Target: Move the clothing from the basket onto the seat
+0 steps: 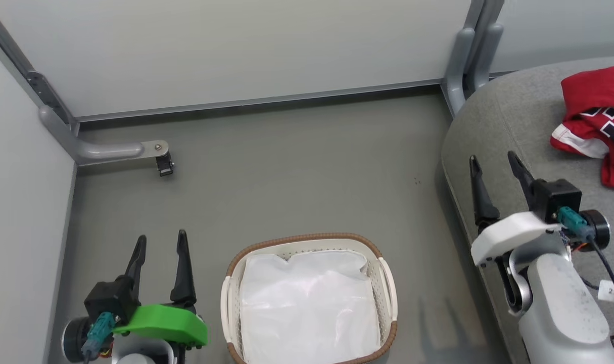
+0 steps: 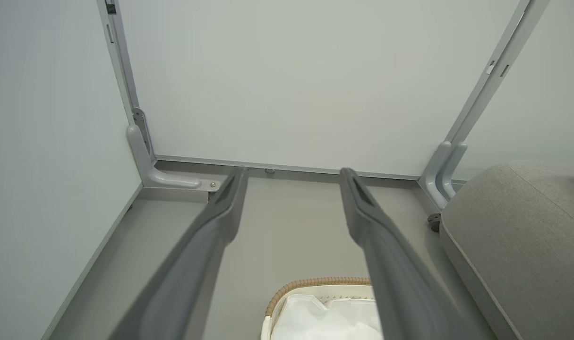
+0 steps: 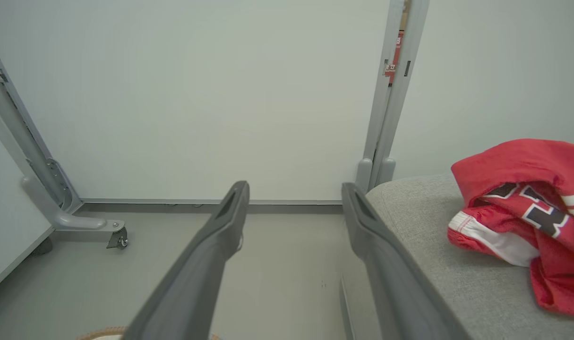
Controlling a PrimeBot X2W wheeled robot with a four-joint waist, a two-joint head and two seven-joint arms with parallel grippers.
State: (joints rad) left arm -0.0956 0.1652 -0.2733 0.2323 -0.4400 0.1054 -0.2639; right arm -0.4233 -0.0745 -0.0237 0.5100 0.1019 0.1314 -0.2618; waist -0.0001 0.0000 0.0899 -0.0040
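We see the left hand (image 1: 162, 235) at the lower left, its two dark fingers spread apart and empty, pointing up the head view above a green wrist cover (image 1: 160, 323). The right hand (image 1: 491, 155), at the right, is likewise spread and empty, its fingers tilted slightly leftward, carried on a white wrist cover (image 1: 509, 232) and pale forearm (image 1: 559, 303).

Even soft light, wrist-cam fingers blurry
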